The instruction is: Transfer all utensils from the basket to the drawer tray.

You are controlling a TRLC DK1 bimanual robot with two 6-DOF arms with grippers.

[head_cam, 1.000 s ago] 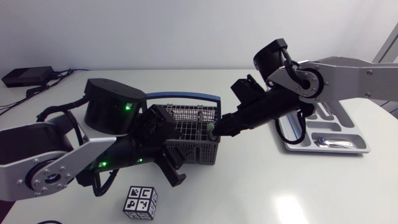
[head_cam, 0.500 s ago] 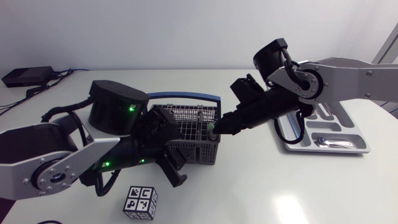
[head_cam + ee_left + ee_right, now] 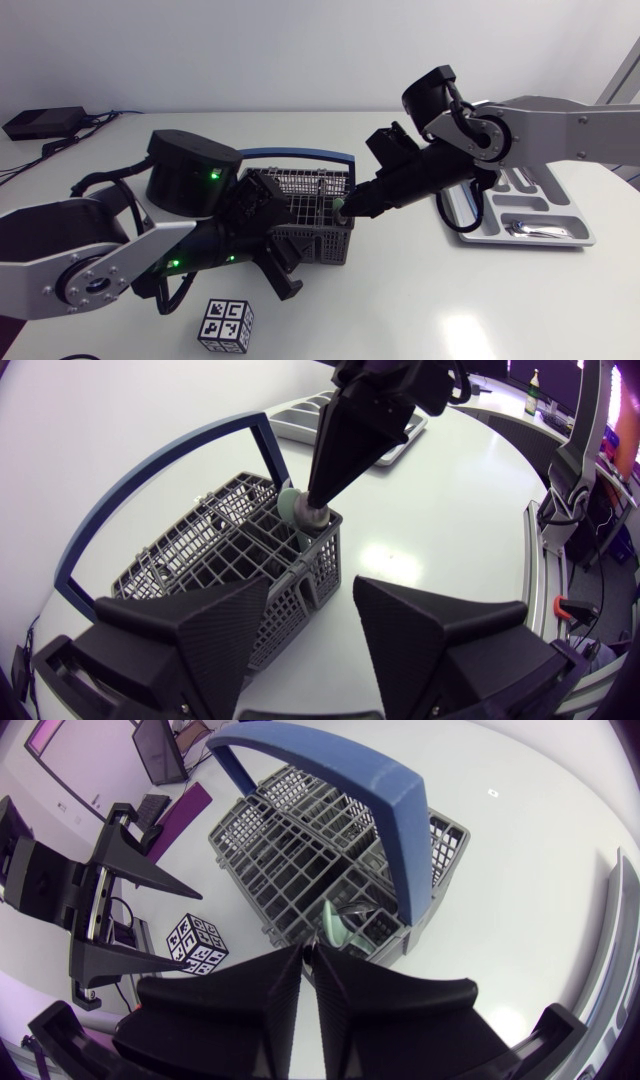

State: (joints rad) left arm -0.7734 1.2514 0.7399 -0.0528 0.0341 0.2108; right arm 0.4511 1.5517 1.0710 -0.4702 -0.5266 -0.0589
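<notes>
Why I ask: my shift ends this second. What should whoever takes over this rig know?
Right gripper: shut on the green-handled utensil, which stands in a corner compartment of the basket.
Left gripper: open, beside the basket, holding nothing.
Done: one silver utensil lies in the drawer tray.
To do: lift the green-handled utensil out and carry it to the drawer tray. Whether the basket holds more cannot be told.

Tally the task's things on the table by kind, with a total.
Grey mesh basket with blue handle: 1
Pale grey compartmented drawer tray: 1
Utensils clearly in view: 2 (pale-green-handled utensil in the basket, silver spoon in the tray)
Total: 4
</notes>
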